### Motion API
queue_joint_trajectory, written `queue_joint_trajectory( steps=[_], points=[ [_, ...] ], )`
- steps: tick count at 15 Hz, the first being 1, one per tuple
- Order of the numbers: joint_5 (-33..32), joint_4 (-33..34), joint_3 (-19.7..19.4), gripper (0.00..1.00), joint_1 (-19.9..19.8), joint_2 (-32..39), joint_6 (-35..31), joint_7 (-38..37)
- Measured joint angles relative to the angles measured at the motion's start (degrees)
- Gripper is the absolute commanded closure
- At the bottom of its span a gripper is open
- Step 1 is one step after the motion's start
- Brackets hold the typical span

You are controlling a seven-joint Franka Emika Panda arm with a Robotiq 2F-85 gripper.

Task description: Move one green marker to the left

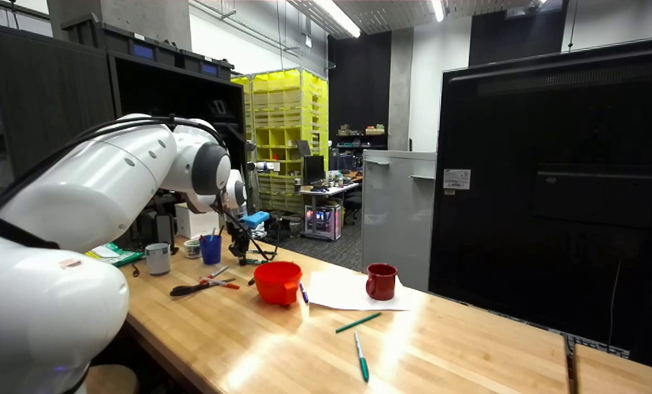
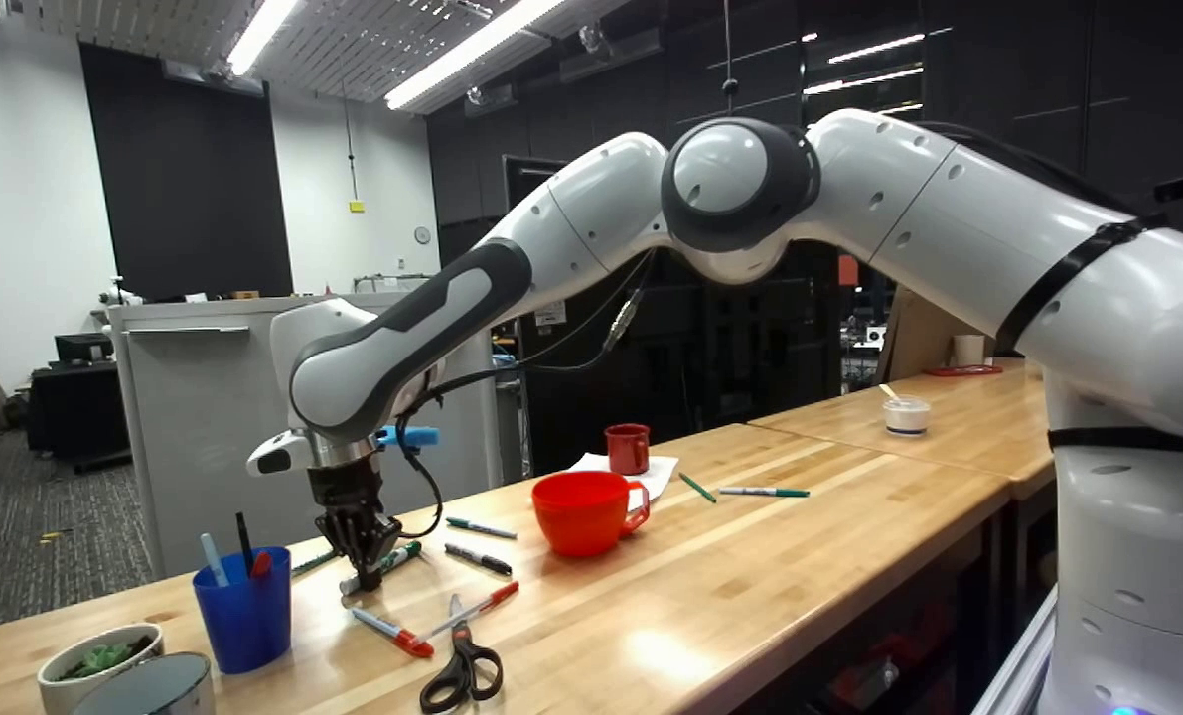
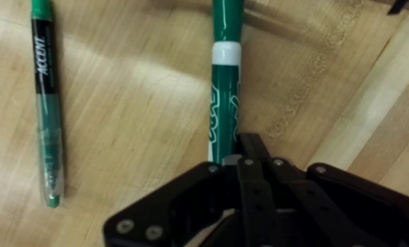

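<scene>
The green marker (image 3: 226, 85) lies on the surface (image 2: 571, 645) just beside the hand (image 2: 366, 579), whose tips are together with nothing visible between them; whether they touch the marker I cannot tell. Near the hand stands a blue cup (image 2: 243, 628), upright, holding a pale pen (image 2: 214, 559), a black one and something red (image 2: 261, 564). Farther from the hand, past that cup, are a whitish pot (image 2: 60, 699) with a green plant (image 2: 104, 657) and a grey cup (image 1: 157, 260), its contents unclear. Away from the hand on its opposite side sits a red bowl (image 2: 581, 516), its bottom hidden; beyond it, a dark red mug (image 2: 628, 450) stands on white paper (image 2: 663, 473). Well apart from the hand, a tub (image 2: 906, 419) holds a stick (image 2: 888, 393).
</scene>
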State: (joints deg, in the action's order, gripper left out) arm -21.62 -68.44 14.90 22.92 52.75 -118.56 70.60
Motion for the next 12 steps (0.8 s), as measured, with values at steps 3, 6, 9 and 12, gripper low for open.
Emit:
queue_joint_trajectory(
  steps=[3, 6, 9, 12],
  points=[
    [0.00, 1.37, -0.10, 1.00, 0.20, 0.66, 0.04, 0.02],
    [-0.08, 1.89, -0.10, 1.00, 0.18, 0.56, 0.03, 0.01],
    [-0.15, 1.49, -0.10, 1.00, -0.02, -0.83, -0.26, -0.09],
    [-0.17, -0.95, -0.10, 1.00, -0.34, -4.68, -0.34, -0.45]
  ],
)
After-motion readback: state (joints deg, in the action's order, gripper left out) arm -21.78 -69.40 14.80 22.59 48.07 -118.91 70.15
